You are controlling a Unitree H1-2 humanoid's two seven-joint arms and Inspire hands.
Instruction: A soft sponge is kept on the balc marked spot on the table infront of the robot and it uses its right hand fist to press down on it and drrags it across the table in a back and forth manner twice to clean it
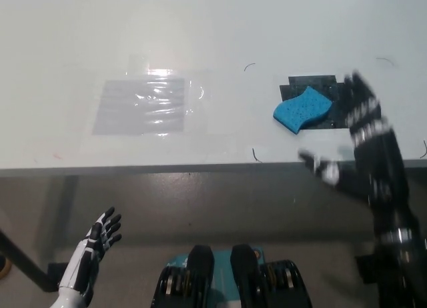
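Sponge (302,109), blue and soft, lies on the black marked spot (319,103) at the right part of the white worktop (200,35). It sits over the lower left of the dark patch, with its left corner reaching onto the bare white surface. Its top face is wavy, its right end curling upward, and nothing touches it.

The black right hand (363,145) is near the sponge, to its right and toward the worktop's front edge, apart from it. The hand is motion-blurred. Its fingers (361,101) look spread and point away from the robot, their tips over the right edge of the marked spot, while the thumb (319,167) sticks out to the left over the front edge of the worktop. It holds nothing. The black forearm runs down to the lower right corner of the view.

The white left hand (90,255) rests at the lower left, below the level of the worktop and well apart from the sponge, its fingers spread and empty.

Left of the middle of the worktop lies a clear, shiny rectangle of film or tape (143,105), catching a bright glare. A few thin dark curved marks (254,153) show on the white surface near the marked spot
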